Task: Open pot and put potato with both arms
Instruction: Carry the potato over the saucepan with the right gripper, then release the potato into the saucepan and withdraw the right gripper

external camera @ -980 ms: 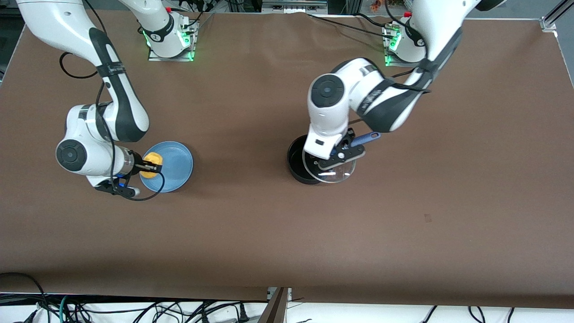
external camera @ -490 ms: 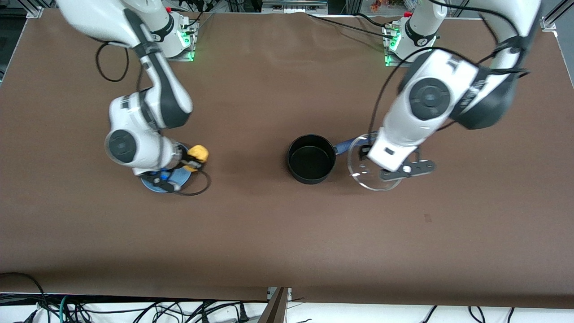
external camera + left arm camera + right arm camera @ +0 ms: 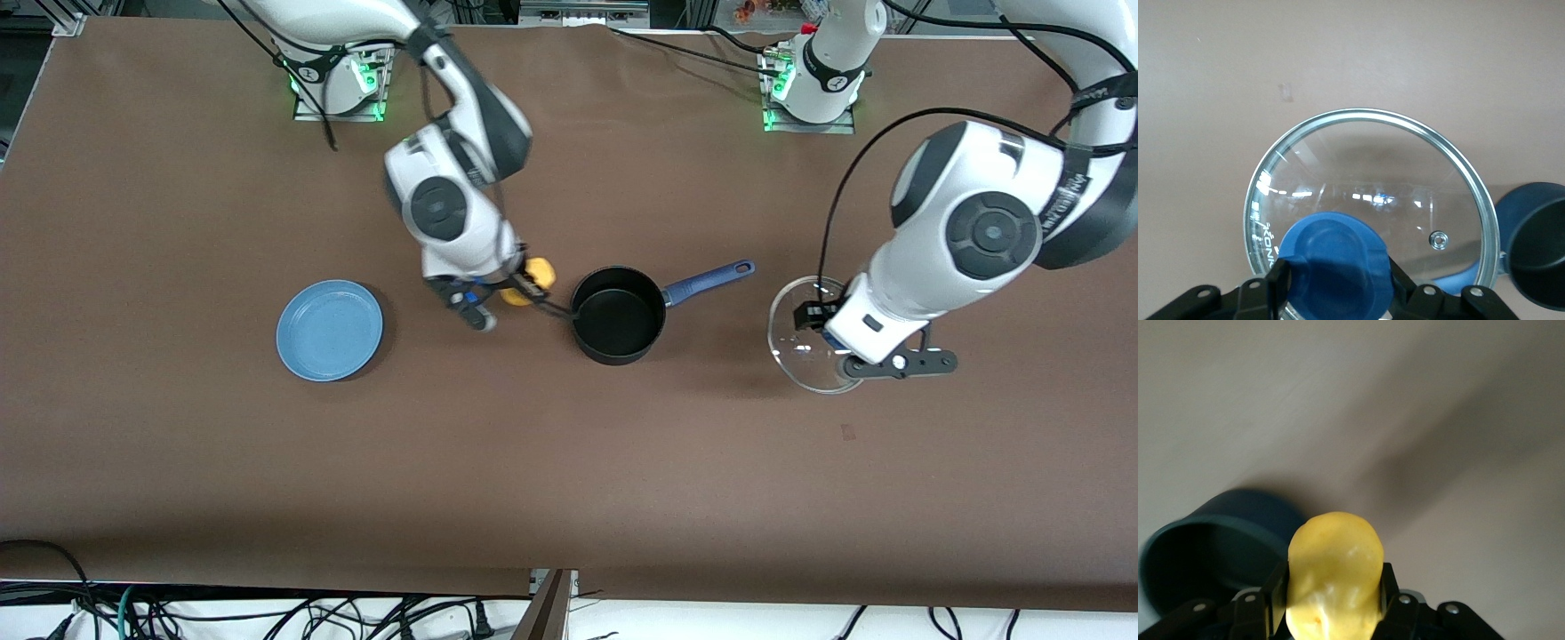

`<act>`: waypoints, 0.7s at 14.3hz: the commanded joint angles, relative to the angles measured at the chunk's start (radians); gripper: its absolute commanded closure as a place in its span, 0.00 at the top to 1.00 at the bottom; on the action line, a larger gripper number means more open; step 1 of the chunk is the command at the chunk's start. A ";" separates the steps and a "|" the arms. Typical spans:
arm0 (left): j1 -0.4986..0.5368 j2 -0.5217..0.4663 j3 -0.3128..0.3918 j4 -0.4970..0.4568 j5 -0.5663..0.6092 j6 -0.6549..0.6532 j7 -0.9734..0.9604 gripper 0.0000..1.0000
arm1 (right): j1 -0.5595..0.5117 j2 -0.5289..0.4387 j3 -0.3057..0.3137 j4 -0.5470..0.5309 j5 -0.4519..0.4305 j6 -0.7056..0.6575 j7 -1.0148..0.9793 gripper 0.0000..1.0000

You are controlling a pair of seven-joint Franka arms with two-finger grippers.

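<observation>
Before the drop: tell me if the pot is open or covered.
Open. The pot shows a bare black inside; the left hand holds its lid aside.

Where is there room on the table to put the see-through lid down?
The left gripper holds the glass lid over bare brown table toward the left arm's end. Bare table also lies between the blue plate and the front camera. It is crowded beside the pot, where the right gripper carries the potato.

On the desk [image 3: 569, 462], the pot [image 3: 618, 316] sits between the plate [image 3: 330, 330] and the lid [image 3: 805, 348]; the potato [image 3: 536, 271] hangs just beside the pot.
</observation>
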 commanded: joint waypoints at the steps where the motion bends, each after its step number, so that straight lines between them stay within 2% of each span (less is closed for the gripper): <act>1: 0.071 -0.072 -0.008 -0.125 -0.007 0.115 0.074 0.08 | 0.082 0.160 -0.013 0.211 0.013 0.065 0.201 0.54; 3: 0.112 -0.113 -0.008 -0.235 -0.007 0.233 0.105 0.08 | 0.122 0.212 -0.015 0.259 0.010 0.138 0.289 0.55; 4: 0.132 -0.133 -0.008 -0.291 -0.007 0.282 0.117 0.08 | 0.129 0.220 -0.015 0.259 0.010 0.171 0.298 0.59; 6: 0.166 -0.185 -0.008 -0.409 -0.007 0.399 0.136 0.08 | 0.132 0.226 -0.015 0.258 0.008 0.182 0.297 0.81; 7: 0.181 -0.202 -0.008 -0.462 -0.007 0.454 0.140 0.08 | 0.130 0.226 -0.016 0.258 0.007 0.182 0.297 1.00; 10: 0.212 -0.216 -0.008 -0.587 0.050 0.583 0.139 0.08 | 0.115 0.202 -0.027 0.262 0.007 0.165 0.286 1.00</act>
